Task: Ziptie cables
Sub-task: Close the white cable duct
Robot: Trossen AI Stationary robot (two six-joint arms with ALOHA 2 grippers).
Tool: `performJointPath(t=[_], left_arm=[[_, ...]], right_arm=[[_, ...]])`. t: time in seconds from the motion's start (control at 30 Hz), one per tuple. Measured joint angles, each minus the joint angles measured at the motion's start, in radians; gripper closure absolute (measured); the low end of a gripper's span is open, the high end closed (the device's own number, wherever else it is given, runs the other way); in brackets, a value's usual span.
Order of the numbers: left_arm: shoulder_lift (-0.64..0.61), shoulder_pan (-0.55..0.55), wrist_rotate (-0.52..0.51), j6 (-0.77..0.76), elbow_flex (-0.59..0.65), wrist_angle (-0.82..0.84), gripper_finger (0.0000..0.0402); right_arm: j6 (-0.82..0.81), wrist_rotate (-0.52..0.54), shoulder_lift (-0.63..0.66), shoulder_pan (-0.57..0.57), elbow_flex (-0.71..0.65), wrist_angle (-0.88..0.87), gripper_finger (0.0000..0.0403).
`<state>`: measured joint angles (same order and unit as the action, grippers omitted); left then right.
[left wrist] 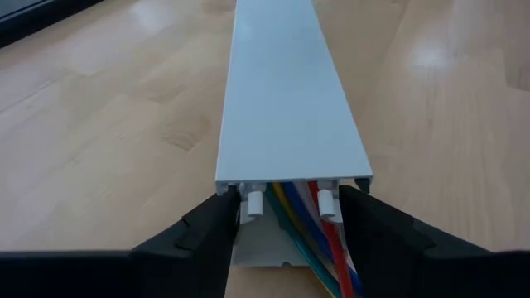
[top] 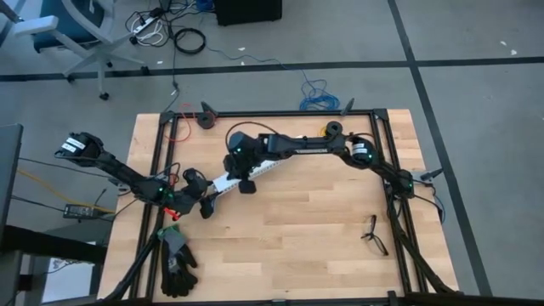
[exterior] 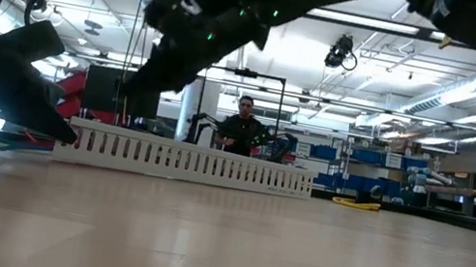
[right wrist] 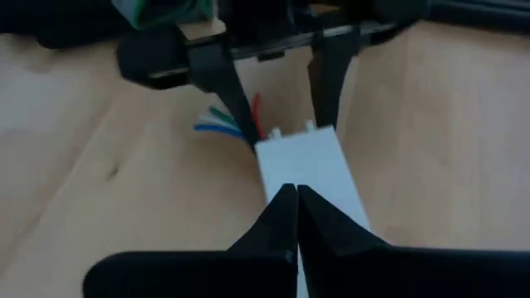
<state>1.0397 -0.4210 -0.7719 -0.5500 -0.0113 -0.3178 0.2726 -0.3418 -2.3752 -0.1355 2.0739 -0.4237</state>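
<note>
Left gripper (left wrist: 286, 228) has its fingers (left wrist: 207, 236) set on both sides of the end of the white slotted channel (left wrist: 286, 99), clamping it; same grip shows far off in the right wrist view. The cables (left wrist: 323, 248) run inside that channel under its cover and spill out of the held end between the fingers: red, blue, green, yellow strands visible, ends fanning free past the gripper (right wrist: 224, 124). Right gripper (right wrist: 296, 203) is pinched fully together, holding nothing, tips in the air above the channel's top cover partway along, not touching it. High view puts the channel diagonally on the wooden table (top: 297, 238), left arm at its lower end, right arm (top: 246, 157) reaching across over the middle. No ziptie visible anywhere. Black gloves (top: 177, 263) lie near the table's front-left corner, a small black forked object (top: 374, 235) well apart on the right. Judgement: wires light, limp, slippery, will splay once free; best grabbed as a bunch just outside the channel mouth. Channel stiff, light, likely slides on the wood.
</note>
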Motion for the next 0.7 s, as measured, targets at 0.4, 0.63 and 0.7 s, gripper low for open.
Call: performJointPath(t=[0.4,0.63,0.7], left_arm=[[0.002,0.018,0.018,0.005,0.001,0.003,0.0192],[0.002,0.052,0.036,0.036,0.001,-0.015,0.0192],[0.002,0.054,0.038,0.038,0.001,-0.021,0.0192]], right_arm=[[0.005,0.084,-0.003,-0.034,-0.052,-0.18,0.0403],[0.021,-0.015,-0.044,0.003,-0.058,-0.013,0.0403],[0.0,-0.054,-0.048,0.001,-0.061,0.044,0.0403]])
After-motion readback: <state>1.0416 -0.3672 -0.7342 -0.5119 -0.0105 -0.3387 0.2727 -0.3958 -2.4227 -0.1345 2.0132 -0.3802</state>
